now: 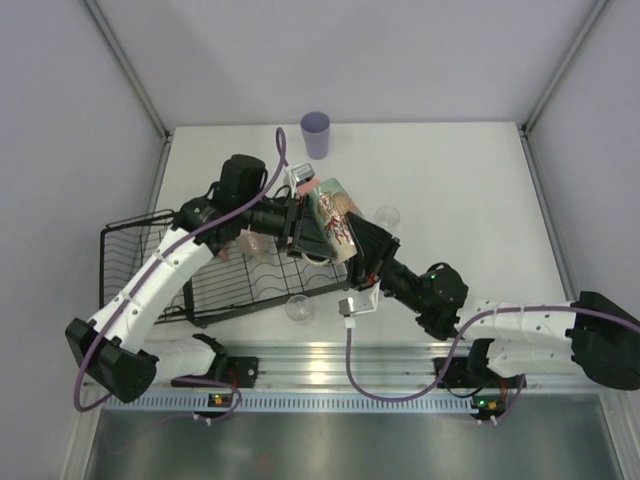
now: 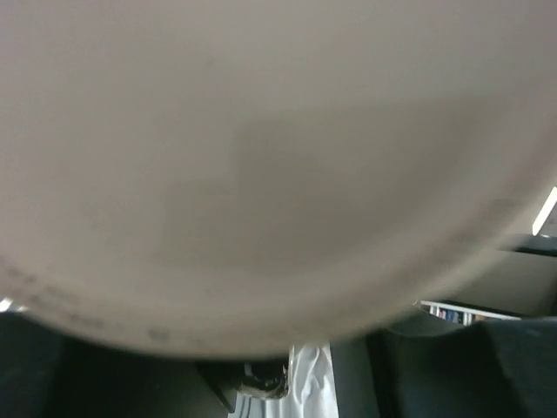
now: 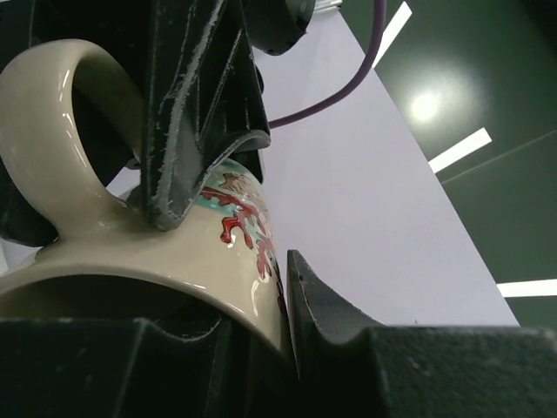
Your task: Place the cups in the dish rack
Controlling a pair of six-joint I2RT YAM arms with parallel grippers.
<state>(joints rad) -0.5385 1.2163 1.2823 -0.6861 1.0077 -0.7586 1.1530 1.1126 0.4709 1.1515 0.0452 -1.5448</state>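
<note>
Mid-frame, over the dish rack's (image 1: 130,250) right end, the right gripper (image 1: 347,240) pinches the cream mug's (image 1: 332,213) wall, likely for a handover. I cannot tell whether the left gripper (image 1: 303,228) has closed on it.

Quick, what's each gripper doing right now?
Left gripper: at the cream mug, beside its handle; I cannot tell whether its jaws have closed on it.
Right gripper: jaws closed on the same mug, at its rim.
</note>
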